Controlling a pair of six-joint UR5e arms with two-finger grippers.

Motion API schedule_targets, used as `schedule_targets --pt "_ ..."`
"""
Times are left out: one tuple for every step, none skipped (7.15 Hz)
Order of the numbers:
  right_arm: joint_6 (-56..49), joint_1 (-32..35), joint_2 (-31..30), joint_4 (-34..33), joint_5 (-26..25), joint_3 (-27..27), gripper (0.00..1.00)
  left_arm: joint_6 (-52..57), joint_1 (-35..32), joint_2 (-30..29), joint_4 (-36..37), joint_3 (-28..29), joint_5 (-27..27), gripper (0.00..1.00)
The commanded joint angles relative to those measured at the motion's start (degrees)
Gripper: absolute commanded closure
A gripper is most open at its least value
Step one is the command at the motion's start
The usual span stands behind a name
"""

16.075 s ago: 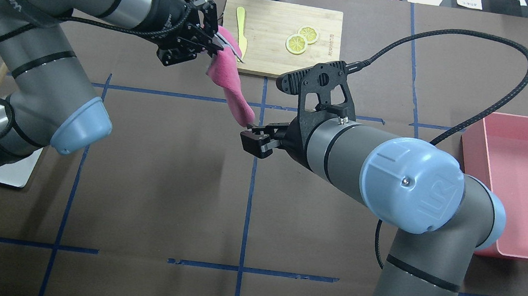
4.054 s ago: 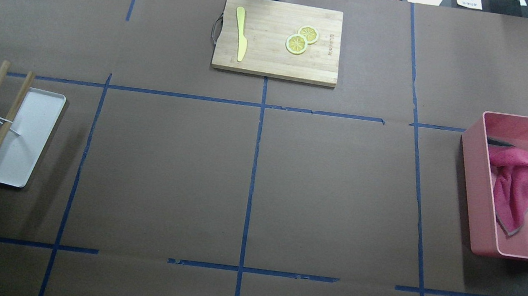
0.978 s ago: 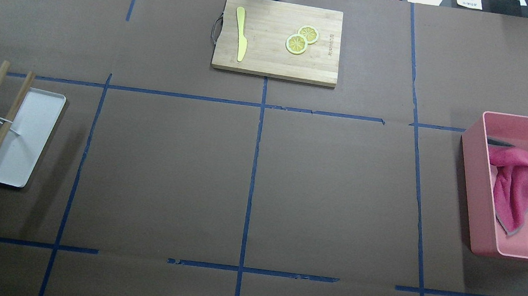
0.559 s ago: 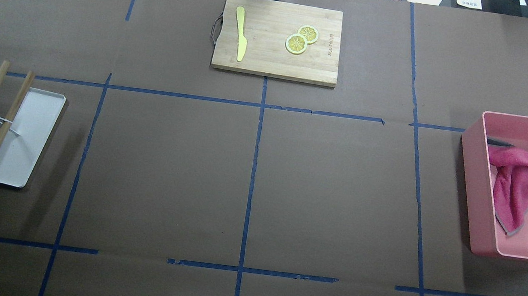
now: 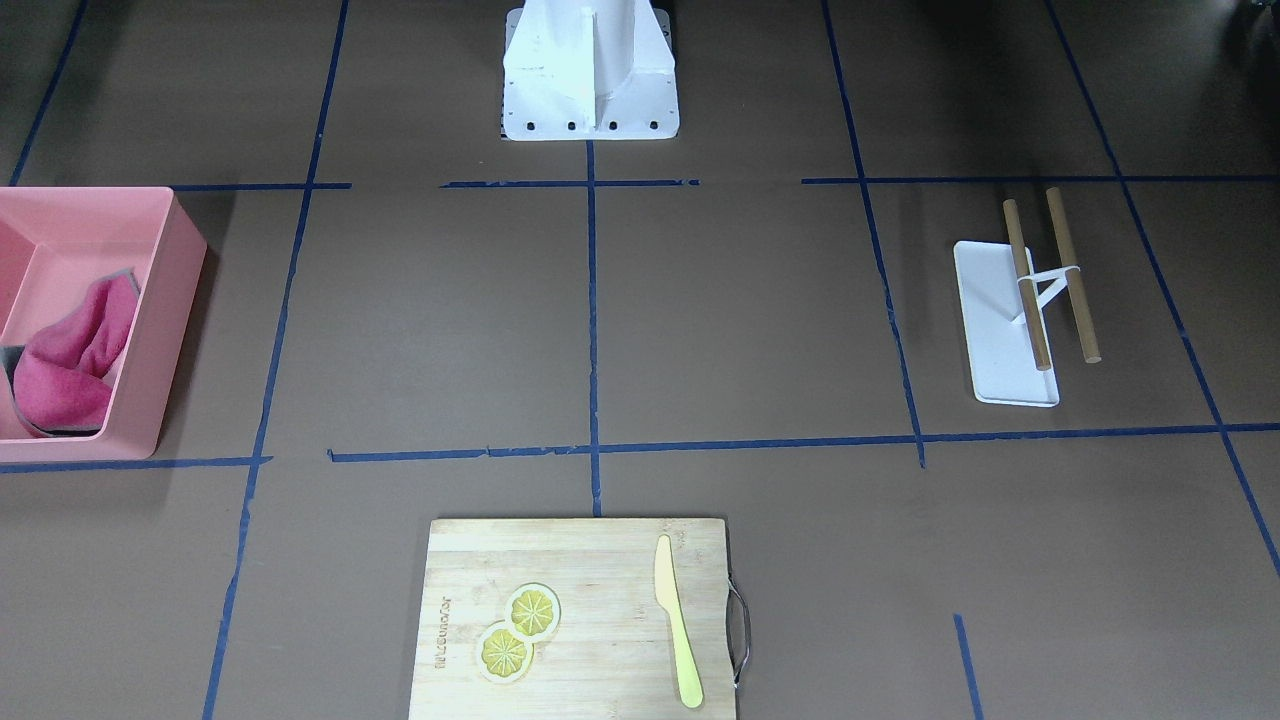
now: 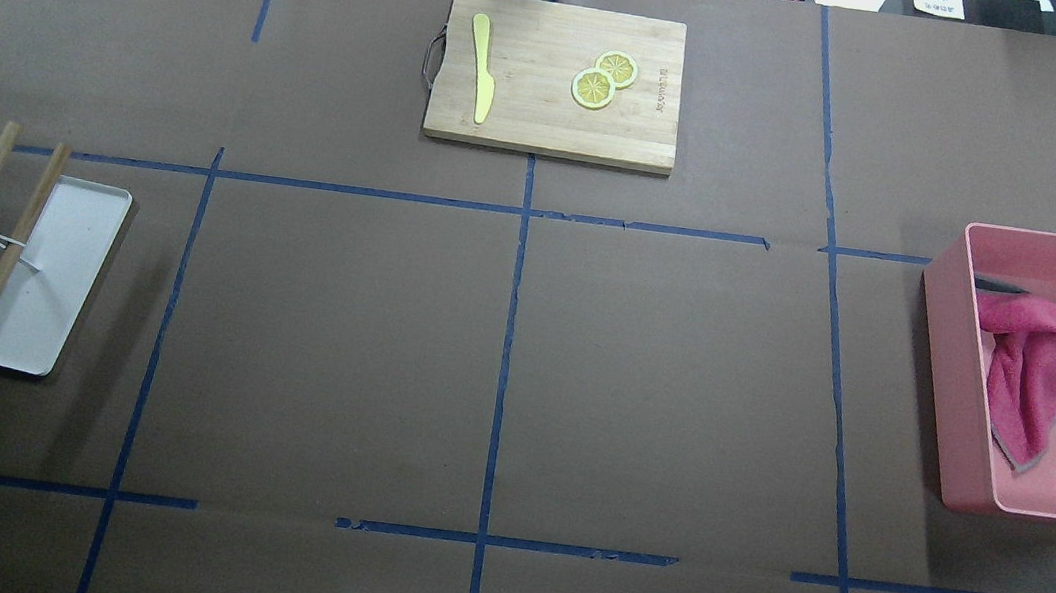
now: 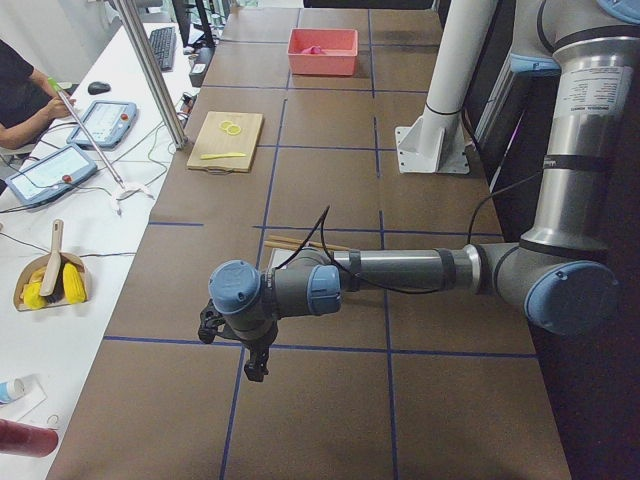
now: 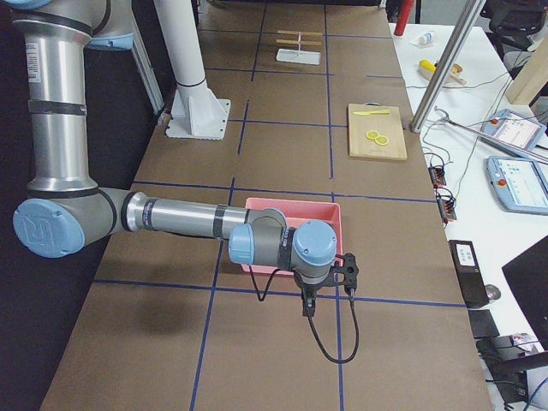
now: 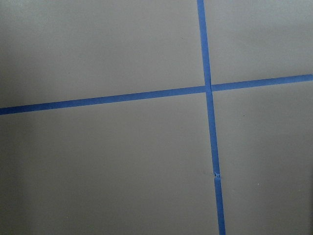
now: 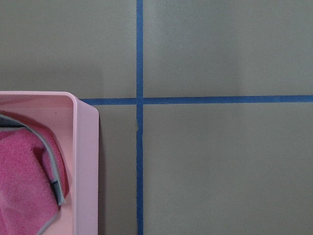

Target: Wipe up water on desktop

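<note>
Pink cloth [image 6: 1031, 384] lies crumpled inside the pink bin [image 6: 952, 409] at the robot's right end of the brown surface [image 6: 332, 333], which shows no puddle or wet patch in any view. The wiping looks finished, with nothing evident left to do. The left arm [image 7: 400, 270] and right arm [image 8: 188, 218] are raised over the two far ends. Only the side views show them, and their jaws are open.

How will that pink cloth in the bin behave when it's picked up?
Probably floppy: the pink cloth lies crumpled in folds in the pink bin, so it should drape from a pinch. Its fuzzy surface suggests good grip, and it looks light.
</note>
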Motion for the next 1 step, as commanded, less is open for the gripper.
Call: schedule_targets --pt "-0.01 0.0 0.0 0.0 0.0 -0.09 0.0 0.01 -0.09 0.04 0.0 0.0 0.0 0.0"
